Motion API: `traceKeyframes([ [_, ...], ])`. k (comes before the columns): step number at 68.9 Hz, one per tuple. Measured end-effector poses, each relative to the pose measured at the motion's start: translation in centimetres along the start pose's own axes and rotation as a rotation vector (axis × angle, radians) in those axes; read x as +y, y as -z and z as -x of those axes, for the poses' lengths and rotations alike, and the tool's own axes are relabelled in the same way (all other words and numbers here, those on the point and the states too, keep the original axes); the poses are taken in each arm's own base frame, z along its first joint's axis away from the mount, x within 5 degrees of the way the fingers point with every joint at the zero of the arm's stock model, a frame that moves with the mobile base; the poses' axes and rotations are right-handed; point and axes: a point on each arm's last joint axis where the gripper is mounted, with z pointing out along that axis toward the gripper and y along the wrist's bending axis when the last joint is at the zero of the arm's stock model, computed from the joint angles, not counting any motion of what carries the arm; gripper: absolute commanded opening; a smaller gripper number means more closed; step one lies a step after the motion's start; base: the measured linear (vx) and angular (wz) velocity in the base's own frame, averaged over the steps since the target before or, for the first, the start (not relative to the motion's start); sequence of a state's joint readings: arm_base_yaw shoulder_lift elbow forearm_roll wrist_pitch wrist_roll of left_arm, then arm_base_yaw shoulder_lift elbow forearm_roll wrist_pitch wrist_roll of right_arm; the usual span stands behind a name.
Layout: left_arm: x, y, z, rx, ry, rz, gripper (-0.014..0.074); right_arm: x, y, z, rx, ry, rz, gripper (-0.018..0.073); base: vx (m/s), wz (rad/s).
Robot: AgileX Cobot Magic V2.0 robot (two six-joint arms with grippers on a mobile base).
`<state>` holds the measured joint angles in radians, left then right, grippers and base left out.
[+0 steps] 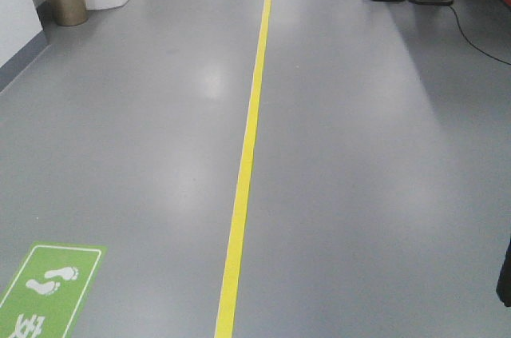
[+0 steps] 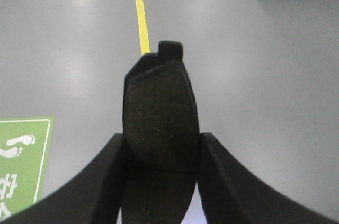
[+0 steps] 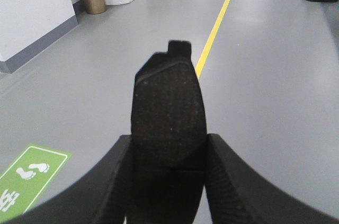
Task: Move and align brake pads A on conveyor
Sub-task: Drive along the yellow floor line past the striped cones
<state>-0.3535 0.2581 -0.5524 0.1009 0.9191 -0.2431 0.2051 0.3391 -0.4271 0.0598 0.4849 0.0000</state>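
Left claw (image 2: pixel 161 139) closed and empty, right claw (image 3: pixel 169 139) too; wrist views only.

You cannot see the near end of the closed fingers of the left gripper (image 2: pixel 161 136): the bottom edge cuts it off. It is the same for the closed fingers of the right gripper (image 3: pixel 169 136). Left of each tool, the green floor sign (image 2: pixel 39 150) leaves the frame.
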Motion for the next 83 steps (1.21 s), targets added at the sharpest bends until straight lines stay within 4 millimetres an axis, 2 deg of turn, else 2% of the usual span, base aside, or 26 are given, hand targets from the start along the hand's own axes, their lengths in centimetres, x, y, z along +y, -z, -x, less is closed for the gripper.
traceKeyframes([
  [34, -0.01, 0.00, 0.00, 0.000, 0.001, -0.001, -0.0006, 0.00, 0.00, 0.00, 0.000, 0.001, 0.000, -0.0004, 0.50, -0.06],
  [83, -0.01, 0.00, 0.01, -0.001, 0.001, -0.001, -0.0006, 0.00, 0.00, 0.00, 0.000, 0.001, 0.000, -0.0004, 0.69, -0.05],
])
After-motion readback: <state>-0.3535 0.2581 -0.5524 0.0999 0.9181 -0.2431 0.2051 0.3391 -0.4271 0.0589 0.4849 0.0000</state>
